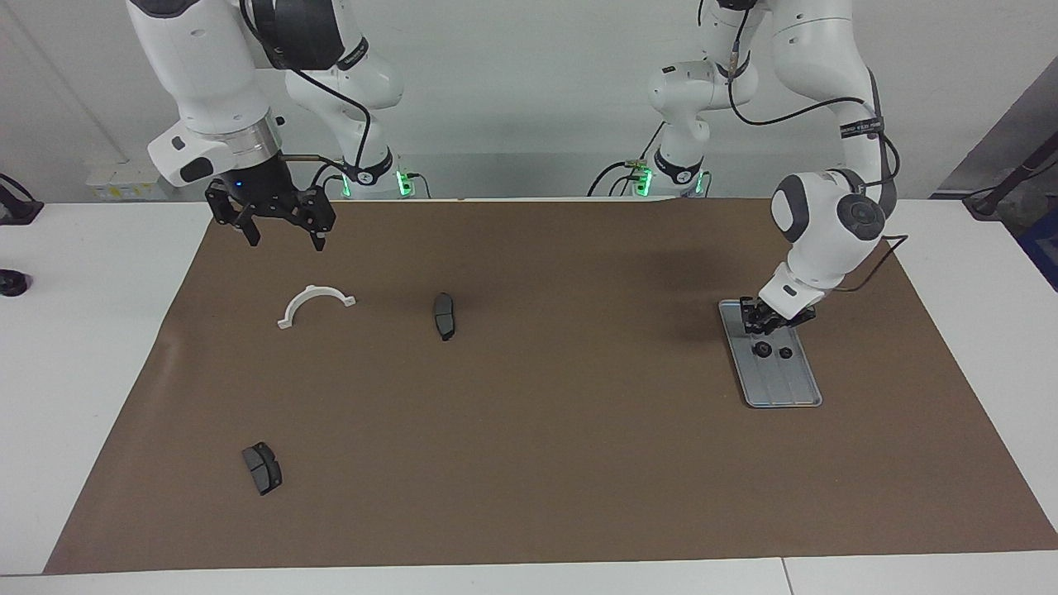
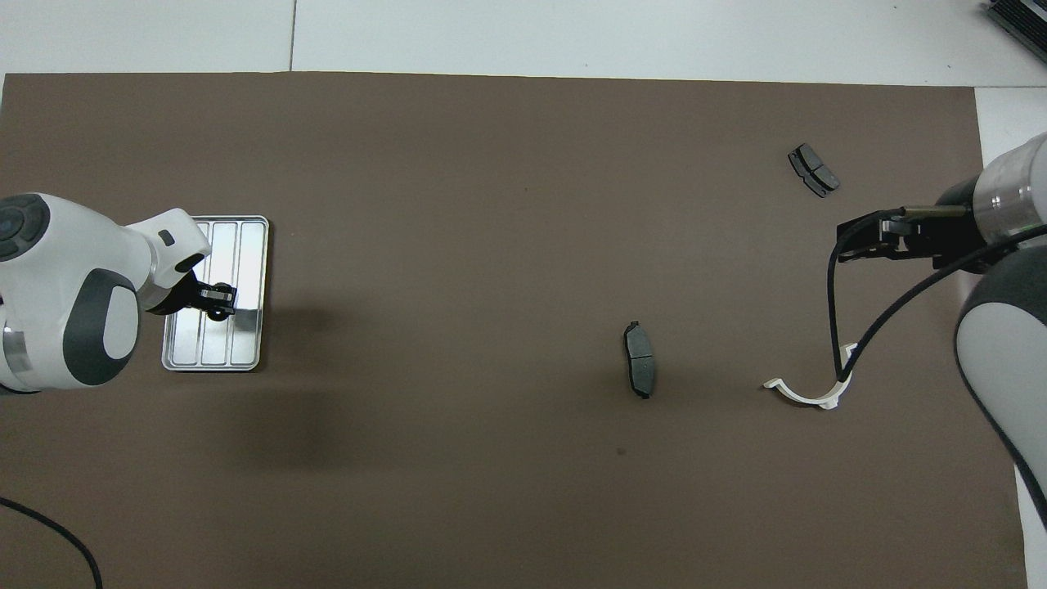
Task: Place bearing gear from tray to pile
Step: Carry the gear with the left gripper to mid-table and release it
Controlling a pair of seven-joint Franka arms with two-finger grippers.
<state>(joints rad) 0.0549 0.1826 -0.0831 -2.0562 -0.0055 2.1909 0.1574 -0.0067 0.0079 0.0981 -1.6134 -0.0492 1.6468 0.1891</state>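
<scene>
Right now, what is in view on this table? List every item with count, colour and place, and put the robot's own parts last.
tray: 1, silvery grey, on the mat toward the left arm's end of the table.
small round parts: 2, dark, on the tray, near its middle.
half-ring bracket: 1, white, toward the right arm's end.
curved pads: 2, dark grey; one near the table's middle beside the bracket, the other farther from the robots.
mat: 1, brown, covering the table.
left hand: low over the tray's middle, by the round parts.
right hand: open, waiting in the air over the mat's edge.
</scene>
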